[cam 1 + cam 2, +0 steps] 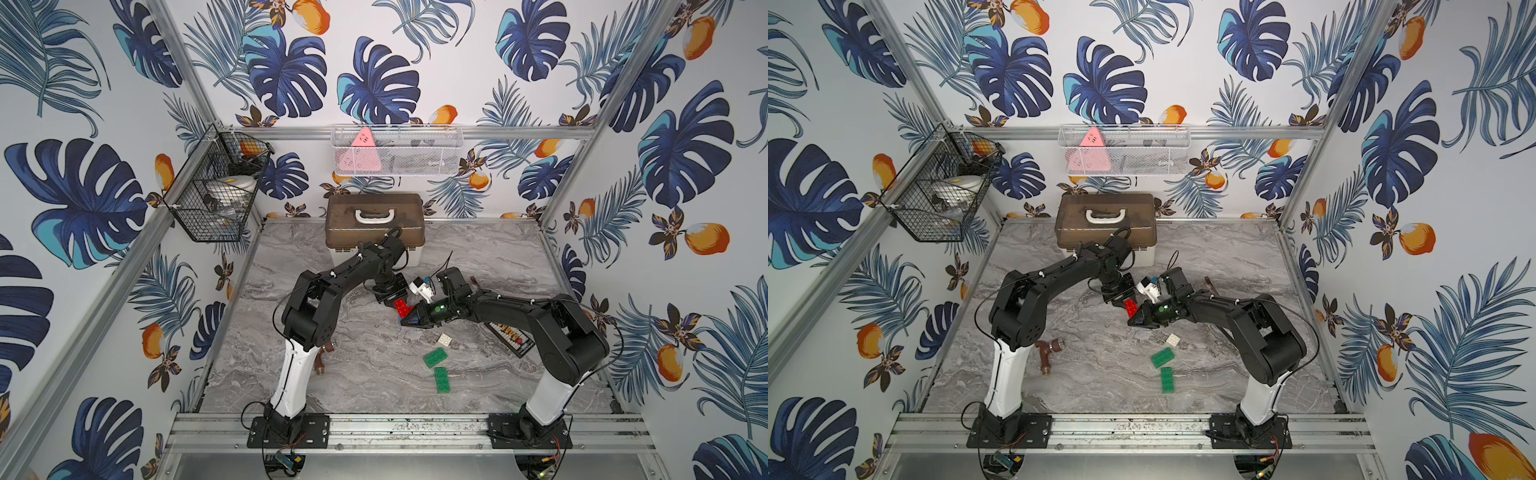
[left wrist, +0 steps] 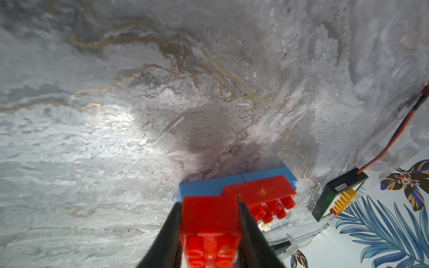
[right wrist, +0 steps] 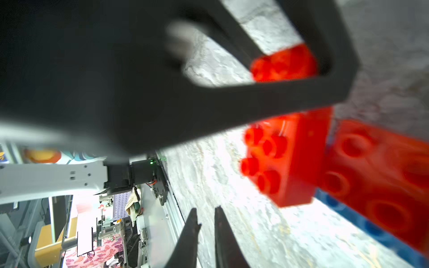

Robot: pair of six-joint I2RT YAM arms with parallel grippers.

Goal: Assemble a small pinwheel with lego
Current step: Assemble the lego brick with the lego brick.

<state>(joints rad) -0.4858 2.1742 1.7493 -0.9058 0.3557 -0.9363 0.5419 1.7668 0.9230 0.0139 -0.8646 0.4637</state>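
A brown metal pipe fitting (image 1: 1047,353) is seen on the grey marbled tabletop (image 1: 1100,382), well apart from the left gripper (image 2: 209,204), toward that arm's base. The left gripper is pointed downward, and its black fingers (image 2: 168,239) are pinched onto the sides of a red oblong studded plastic brick (image 2: 209,215), studs turned toward the wrist. Just beyond that gripper's tips, a second red studded brick (image 2: 262,191) is set upon a blue studded brick (image 2: 202,186) and another blue brick (image 2: 267,174), laid end to end on the tabletop. The held brick is placed just beside this partial pinwheel (image 2: 250,185), and contact cannot be confirmed. In a top view the right gripper (image 1: 404,321) is held low on the far side of the same bricks, its tip just beside them. Its fingers (image 3: 189,236) are pressed nearly together, with nothing between them. Near that gripper, toward its arm's base, a small white square studded brick (image 1: 445,340) is laid. Further that way a green oblong studded brick (image 1: 435,357) and a second green brick (image 1: 442,379) are found close together.
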